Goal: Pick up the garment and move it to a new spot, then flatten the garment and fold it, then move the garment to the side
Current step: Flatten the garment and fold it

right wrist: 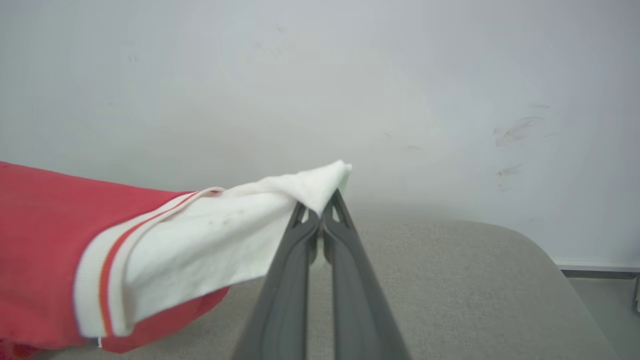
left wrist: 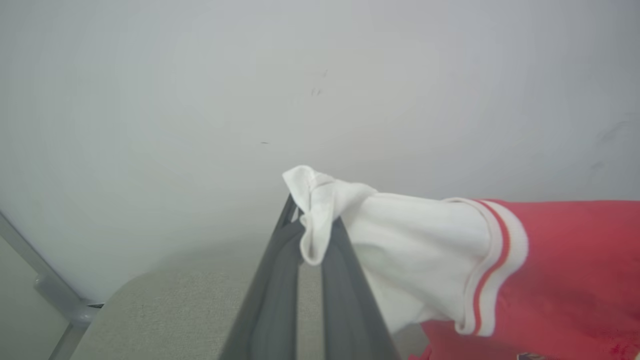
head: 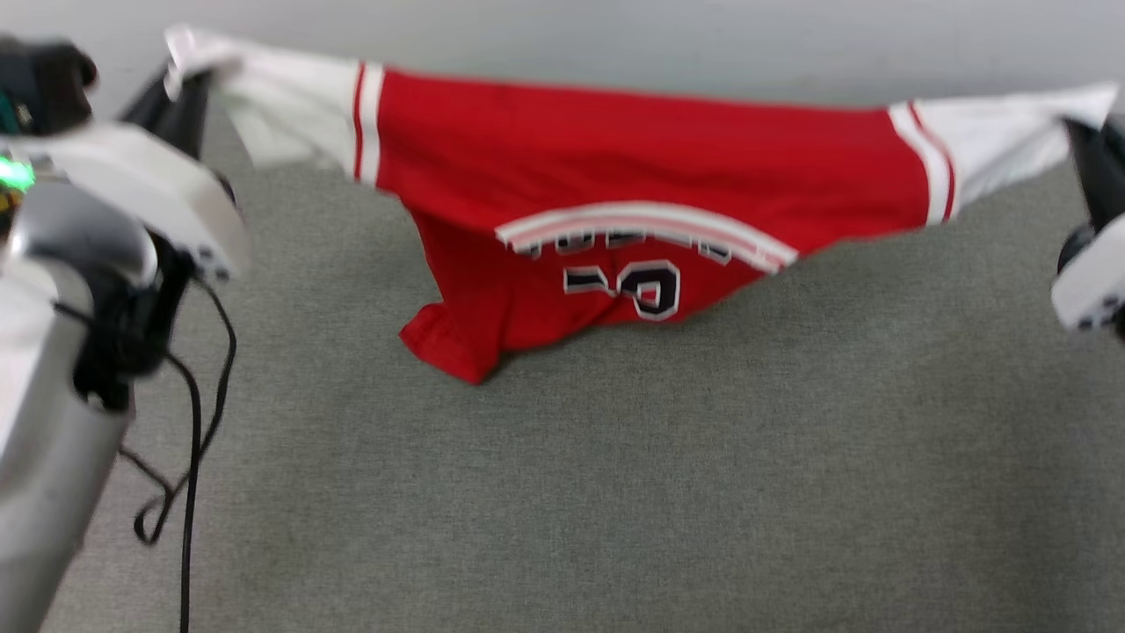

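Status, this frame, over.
Left pincer, right pincer: each shut on a white sleeve. Jersey stretched between, hem sagging to grey surface. Cable dangles near left arm.

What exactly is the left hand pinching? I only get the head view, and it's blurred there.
Observer: The left hand is shut on the tip of the shirt's white sleeve, with cloth bunched over the end.
Reviewer: And the other one?
Observer: The right hand is shut on the other sleeve at its corner, jaws pressed together.
Reviewer: Anything else off to the left?
Observer: A grey rail stands past the rounded corner of the grey surface.
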Available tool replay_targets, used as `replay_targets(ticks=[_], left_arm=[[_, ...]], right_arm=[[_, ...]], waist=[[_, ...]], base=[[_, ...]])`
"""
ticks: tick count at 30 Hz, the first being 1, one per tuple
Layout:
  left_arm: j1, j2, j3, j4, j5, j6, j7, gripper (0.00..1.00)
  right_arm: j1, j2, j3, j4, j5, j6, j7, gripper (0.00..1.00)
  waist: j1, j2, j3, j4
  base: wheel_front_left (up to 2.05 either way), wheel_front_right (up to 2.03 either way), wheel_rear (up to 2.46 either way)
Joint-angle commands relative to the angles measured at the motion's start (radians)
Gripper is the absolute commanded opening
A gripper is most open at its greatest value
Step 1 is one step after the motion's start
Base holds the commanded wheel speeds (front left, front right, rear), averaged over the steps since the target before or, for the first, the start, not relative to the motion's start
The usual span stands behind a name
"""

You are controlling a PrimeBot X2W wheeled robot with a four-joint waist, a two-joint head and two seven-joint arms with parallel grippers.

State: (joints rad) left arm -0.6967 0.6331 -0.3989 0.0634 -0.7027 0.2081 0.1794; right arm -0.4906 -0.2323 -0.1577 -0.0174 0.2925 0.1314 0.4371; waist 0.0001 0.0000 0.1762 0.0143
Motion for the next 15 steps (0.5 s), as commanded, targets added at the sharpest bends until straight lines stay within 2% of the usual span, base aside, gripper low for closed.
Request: replay_targets(ticks=[1, 5, 10, 11, 15], left_arm=[[-0.072, -0.01, 0.003, 0.032, 0.017, -0.012, -0.008, 0.0], [-0.255, -0.028, 0.006, 0.129, 0.053, -0.041, -0.027, 0.0], [-0.471, -0.038, -0.003, 0.259, 0.111, -0.07, -0.065, 0.0], [-0.591, -0.038, -0.009, 0.334, 0.143, -0.088, -0.078, 0.0], [-0.731, -0.041, -0.015, 0.421, 0.178, -0.11, -0.102, 0.0]], right_arm=[[-0.074, -0.012, 0.012, 0.019, 0.001, -0.001, -0.011, 0.0], [-0.263, -0.048, 0.032, 0.083, -0.021, -0.001, -0.031, 0.0], [-0.499, -0.062, 0.043, 0.18, -0.051, -0.001, -0.07, 0.0], [-0.634, -0.067, 0.063, 0.246, -0.072, -0.001, -0.093, 0.0], [-0.8, -0.064, 0.09, 0.341, -0.09, -0.001, -0.136, 0.0]], waist=[[-0.0001, 0.0, 0.026, -0.009], [-0.0001, 0.0, 0.087, -0.022], [-0.0001, 0.0, 0.165, -0.037], [-0.0001, 0.0, 0.203, -0.049], [-0.0001, 0.0, 0.254, -0.066]], base=[[0.0, 0.0, 0.0], [0.0, 0.0, 0.0], [0.0, 0.0, 0.0], [0.0, 0.0, 0.0], [0.0, 0.0, 0.0]])
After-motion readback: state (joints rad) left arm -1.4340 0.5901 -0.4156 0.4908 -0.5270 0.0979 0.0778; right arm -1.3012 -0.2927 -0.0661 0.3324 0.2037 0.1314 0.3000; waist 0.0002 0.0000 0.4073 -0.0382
